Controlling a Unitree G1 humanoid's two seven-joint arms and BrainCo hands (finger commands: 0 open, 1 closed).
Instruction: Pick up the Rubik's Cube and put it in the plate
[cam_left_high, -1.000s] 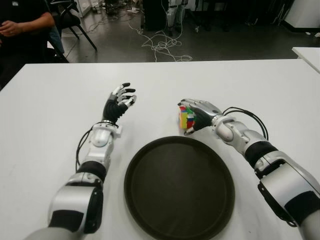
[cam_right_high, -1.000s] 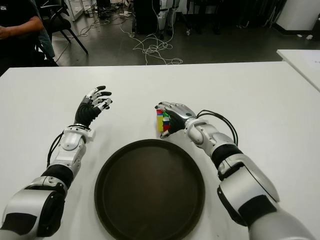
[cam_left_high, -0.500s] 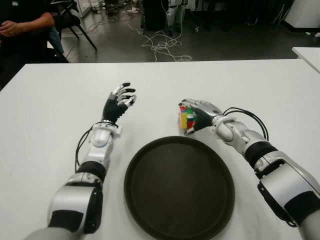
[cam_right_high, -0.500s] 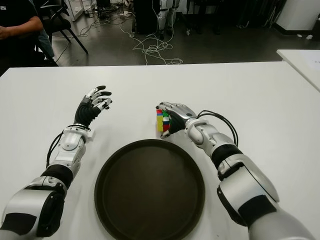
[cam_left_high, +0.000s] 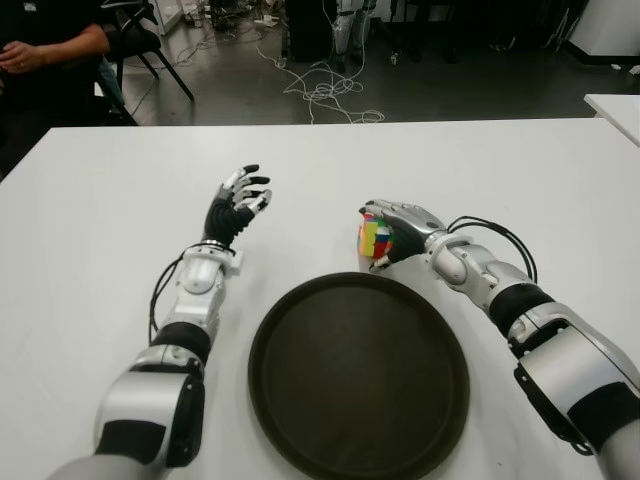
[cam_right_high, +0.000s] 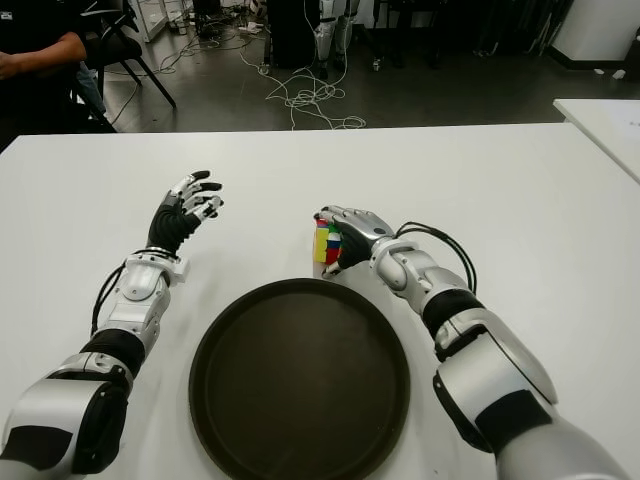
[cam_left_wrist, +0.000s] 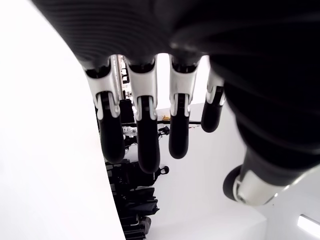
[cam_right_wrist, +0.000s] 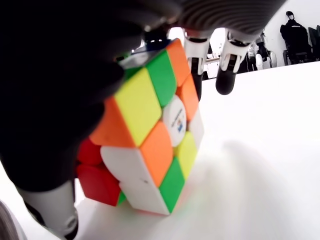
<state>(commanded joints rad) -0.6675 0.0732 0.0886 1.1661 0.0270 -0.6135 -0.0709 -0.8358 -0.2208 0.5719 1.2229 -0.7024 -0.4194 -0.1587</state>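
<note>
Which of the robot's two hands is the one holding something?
The right hand: its fingers are wrapped around the Rubik's Cube, just beyond the dark plate. The left hand is spread open and holds nothing.

Count of items on and around the white table (cam_left_high: 90, 260).
One Rubik's Cube (cam_left_high: 374, 238) and one dark round plate (cam_left_high: 358, 375) were on the table; two robot hands were over it, the left hand (cam_left_high: 238, 204) and the right hand (cam_left_high: 400, 226). Beyond the table's far left corner sat one person (cam_left_high: 45, 50), and beyond its far edge lay one tangle of cables (cam_left_high: 322, 88).
</note>
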